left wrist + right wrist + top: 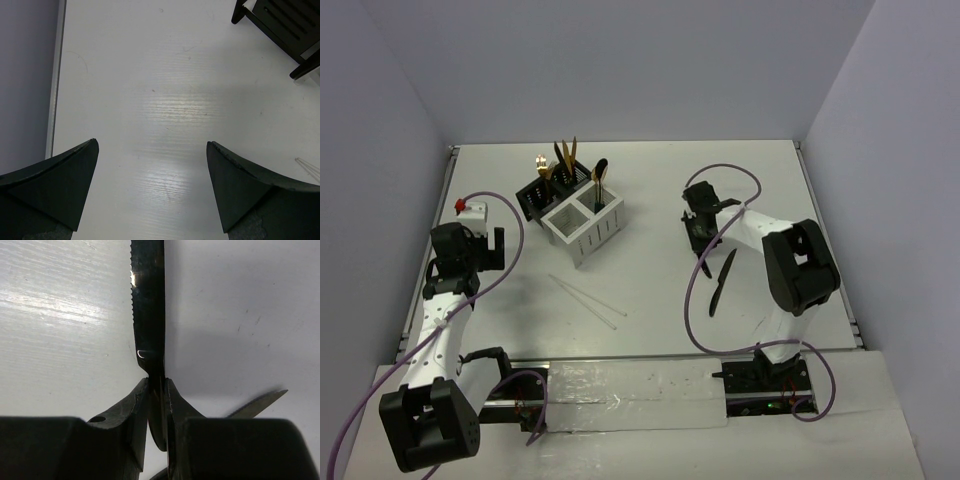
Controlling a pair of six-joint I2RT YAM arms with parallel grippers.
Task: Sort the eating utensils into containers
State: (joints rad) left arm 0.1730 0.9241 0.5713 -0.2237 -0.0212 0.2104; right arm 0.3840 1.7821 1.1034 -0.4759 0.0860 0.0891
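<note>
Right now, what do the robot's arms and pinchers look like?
The left arm and right arm are white tubes with chunky black joints. A thin purple cable loops along each. The left arm carries a small red tab. The left gripper and right gripper end in black wedge-shaped fingers.

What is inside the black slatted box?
Several utensils stand in the black box, some gold-headed. Its slatted walls cover their lower ends, so the exact count is unclear.
</note>
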